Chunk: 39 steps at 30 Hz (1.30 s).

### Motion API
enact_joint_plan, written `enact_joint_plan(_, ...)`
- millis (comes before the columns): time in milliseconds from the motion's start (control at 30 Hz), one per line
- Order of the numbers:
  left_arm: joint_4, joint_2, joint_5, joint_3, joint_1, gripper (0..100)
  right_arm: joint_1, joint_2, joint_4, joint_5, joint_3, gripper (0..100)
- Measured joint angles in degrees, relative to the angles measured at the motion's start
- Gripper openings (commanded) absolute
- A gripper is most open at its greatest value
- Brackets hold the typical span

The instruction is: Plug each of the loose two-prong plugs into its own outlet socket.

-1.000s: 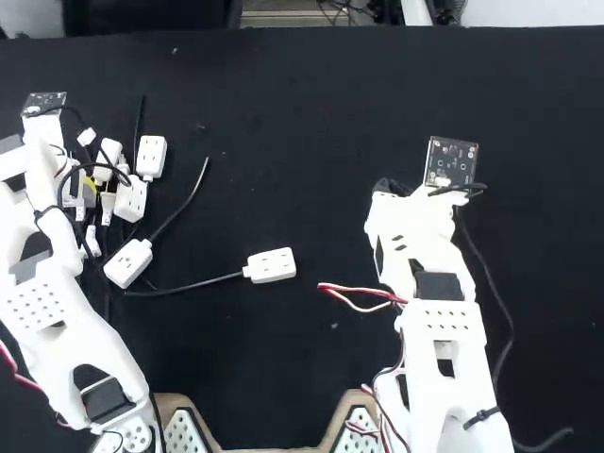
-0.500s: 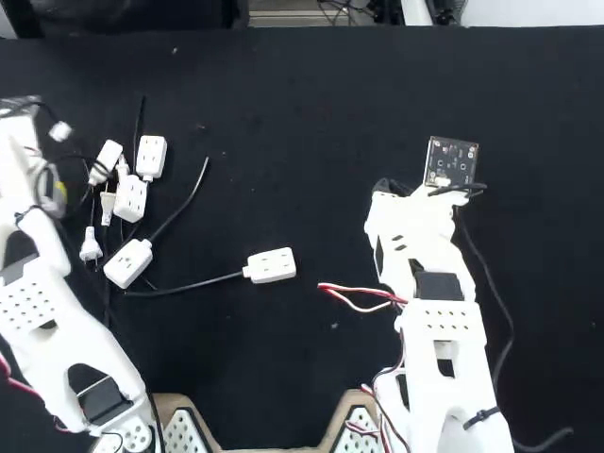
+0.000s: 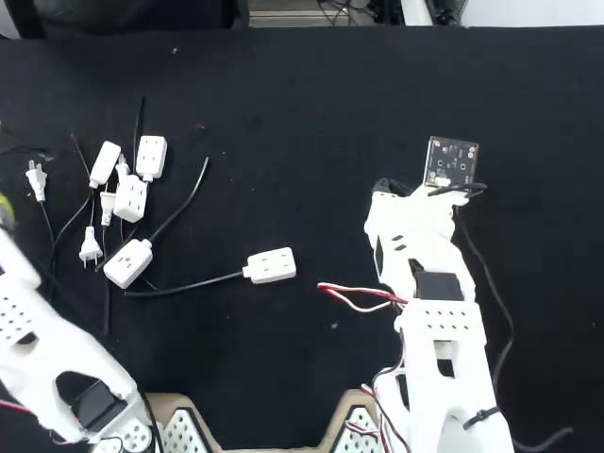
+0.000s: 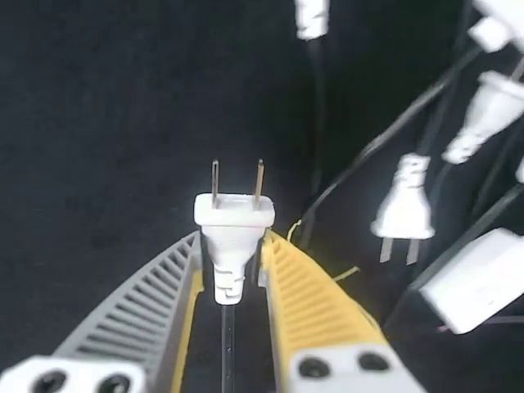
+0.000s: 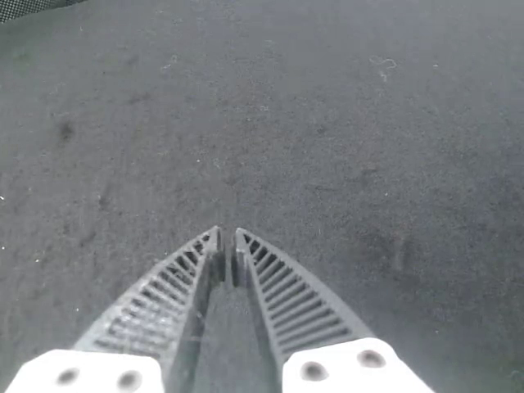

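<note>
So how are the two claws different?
The left gripper is clamped on a white plug; the right gripper is shut on nothing. The left gripper shows yellow on its fingers; the right gripper's are all grey. Both have ribbed fingers.

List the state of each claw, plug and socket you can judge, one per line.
left claw, shut on the held plug
held plug, gripped by its body, prongs bare, not in a socket
right claw, shut, holding nothing
lone socket, lying flat, nothing plugged in
loose plug, lying unplugged
</note>
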<state>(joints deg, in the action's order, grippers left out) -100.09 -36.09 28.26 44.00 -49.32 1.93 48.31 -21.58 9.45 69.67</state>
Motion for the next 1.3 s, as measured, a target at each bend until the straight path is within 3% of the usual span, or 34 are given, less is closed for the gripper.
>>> enact_joint_plan(200,7.21,-2.99,5.80,-6.77,-6.15,7,-0.53,0.00,0.00,0.00,0.00,1.2)
enact_joint_plan(400,16.97,-5.98,6.07,-10.73,-10.20,23,-1.32,0.00,0.00,0.00,0.00,1.2)
enact_joint_plan(800,22.59,-6.77,8.70,-12.13,-12.04,19,-1.58,0.00,0.00,0.00,0.00,1.2)
enact_joint_plan(933,23.38,-6.33,8.88,-13.89,-11.43,7,-1.58,0.00,0.00,0.00,0.00,1.2)
enact_joint_plan(1000,23.47,-5.98,8.62,-15.12,-10.90,5,-1.58,0.00,0.00,0.00,0.00,1.2)
enact_joint_plan(1300,16.97,-1.41,6.33,-15.91,-10.81,5,-1.58,0.00,0.00,0.00,0.00,1.2)
